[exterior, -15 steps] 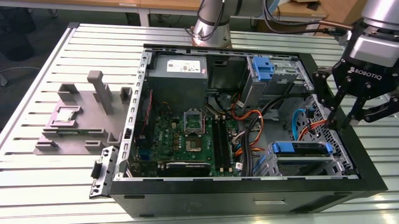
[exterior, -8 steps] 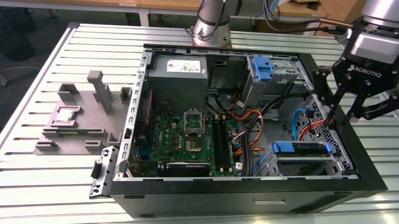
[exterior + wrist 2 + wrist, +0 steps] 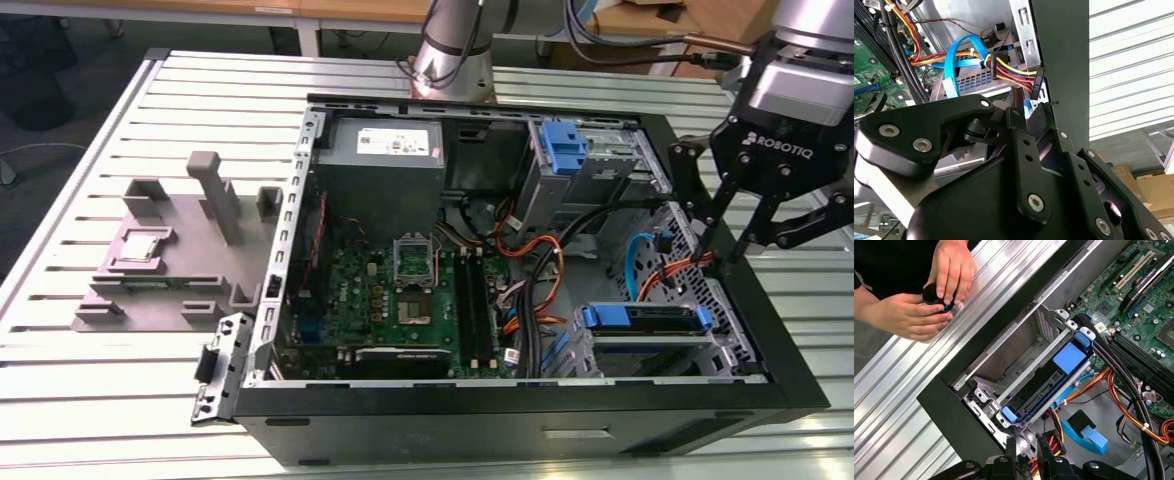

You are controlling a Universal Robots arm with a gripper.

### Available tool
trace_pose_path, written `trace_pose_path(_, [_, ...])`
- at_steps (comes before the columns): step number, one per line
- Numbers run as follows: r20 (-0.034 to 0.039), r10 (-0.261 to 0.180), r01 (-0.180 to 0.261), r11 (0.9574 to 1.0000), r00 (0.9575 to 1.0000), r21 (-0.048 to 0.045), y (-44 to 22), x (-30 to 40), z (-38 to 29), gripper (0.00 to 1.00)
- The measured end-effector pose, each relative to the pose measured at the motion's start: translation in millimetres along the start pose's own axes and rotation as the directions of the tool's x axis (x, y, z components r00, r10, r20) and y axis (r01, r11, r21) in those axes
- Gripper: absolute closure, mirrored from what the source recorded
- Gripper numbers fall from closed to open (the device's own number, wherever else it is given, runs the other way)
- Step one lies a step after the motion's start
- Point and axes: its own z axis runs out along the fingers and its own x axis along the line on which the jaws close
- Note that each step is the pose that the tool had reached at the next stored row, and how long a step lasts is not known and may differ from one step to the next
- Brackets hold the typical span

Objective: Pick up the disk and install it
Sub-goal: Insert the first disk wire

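Closest to the lens in the first wrist view, the gripper (image 3: pixel 1029 446) hung over the corner of the open computer case (image 3: pixel 954 415). Its jaws stood a little apart: red and orange cables (image 3: pixel 1119 405) showed through the narrow gap, and nothing was pinched between them. In the exterior view the gripper (image 3: pixel 738 250) hovered at the case's wall on the exterior view's right, just above the drive cage (image 3: pixel 654 350).

The disk (image 3: pixel 1041 390) sat in that grey metal cage, framed by its blue carrier, on edge beside an empty bay. In the exterior view the disk (image 3: pixel 647 318) lay near the front corner of the case, on the exterior view's right of the green motherboard (image 3: pixel 400 290). A blue flat cable (image 3: pixel 1086 435) lay on the case floor just beside the cage.

On the ribbed aluminium bench (image 3: pixel 899 385) next to the case, a person's two hands (image 3: pixel 914 315) held a small black object (image 3: pixel 934 292). A grey fixture (image 3: pixel 174 250) stood on the bench at the exterior view's left, well apart from the gripper.
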Motion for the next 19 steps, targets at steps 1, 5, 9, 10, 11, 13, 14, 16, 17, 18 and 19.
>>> trace_pose_path(1, [-0.0008,0.0,0.0,1.0,1.0,-0.0008,-0.6,-0.3,0.2,0.69])
trace_pose_path(5, [-0.0047,-0.005,0.005,1.0,1.0,-0.0044,-2.3,-1.2,1.1,0.69])
trace_pose_path(9, [-0.0116,-0.008,0.008,0.9999,0.9999,-0.0155,-4.5,-1.7,2.1,0.69])
trace_pose_path(10, [-0.0136,-0.008,0.008,0.9998,0.9999,-0.0193,-5.0,-1.7,2.2,0.69])
trace_pose_path(11, [-0.0149,-0.009,0.009,0.9997,0.9998,-0.0225,-5.6,-1.6,2.3,0.69])
trace_pose_path(13, [-0.0163,-0.011,0.01,0.9996,0.9998,-0.0279,-6.8,-1.4,2.5,0.69])
trace_pose_path(14, [-0.0169,-0.011,0.011,0.9995,0.9998,-0.0301,-7.4,-1.3,2.5,0.69])
trace_pose_path(16, [-0.0176,-0.012,0.012,0.9994,0.9998,-0.0331,-8.6,-1.3,2.8,0.69])
trace_pose_path(17, [-0.0185,-0.013,0.013,0.9993,0.9997,-0.0346,-9.2,-1.3,2.9,0.69])
trace_pose_path(18, [-0.0197,-0.014,0.014,0.9993,0.9997,-0.0362,-9.6,-1.3,3.1,0.69])
trace_pose_path(19, [-0.0205,-0.016,0.015,0.9992,0.9997,-0.0372,-9.9,-1.4,3.2,0.69])
